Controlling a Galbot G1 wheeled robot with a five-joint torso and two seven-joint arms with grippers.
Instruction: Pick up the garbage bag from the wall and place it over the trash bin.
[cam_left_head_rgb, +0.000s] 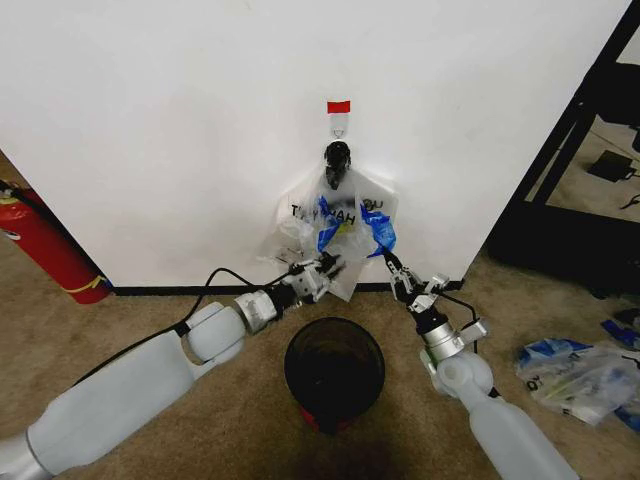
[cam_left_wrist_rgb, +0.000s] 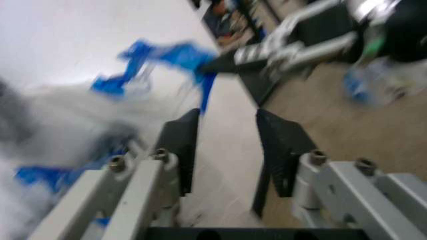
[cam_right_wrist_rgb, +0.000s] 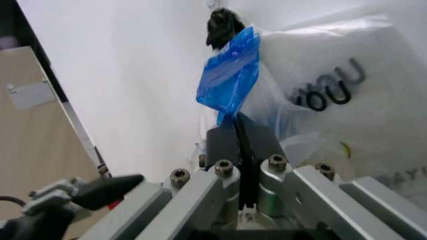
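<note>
The right gripper (cam_right_wrist_rgb: 241, 150) has its two dark pads pressed together with a blue fold of the garbage bag (cam_right_wrist_rgb: 229, 80) pinched between them; seen from the head, that gripper (cam_left_head_rgb: 392, 263) sits at the bag's lower right edge, right against the wall (cam_left_head_rgb: 150, 120). The left gripper (cam_left_wrist_rgb: 229, 150) is spread, its black fingers (cam_left_wrist_rgb: 183, 147) apart with nothing between them, and the plastic lies just off to one side of the gap rather than inside it; from the head view this gripper (cam_left_head_rgb: 332, 264) is at the bag's lower left corner, touching or nearly touching the film. The garbage bag (cam_left_head_rgb: 338, 222) hangs down the wall by its dark knotted top from a small hook (cam_left_head_rgb: 339, 126) under a strip of red tape (cam_left_head_rgb: 339, 106), so its long axis runs vertically, the top above both grippers and the loose mouth end low between them. My judgement is that the right arm has its hold while the left has yet to get plastic between its fingers. The trash bin (cam_left_head_rgb: 334, 370) stands directly below on the brown carpet (cam_left_head_rgb: 230, 420), between the two forearms and clear of the wall. A red extinguisher (cam_left_head_rgb: 45, 245) leans at the left, and a clear-and-blue plastic bundle (cam_left_head_rgb: 575, 372) lies on the floor at the right.
</note>
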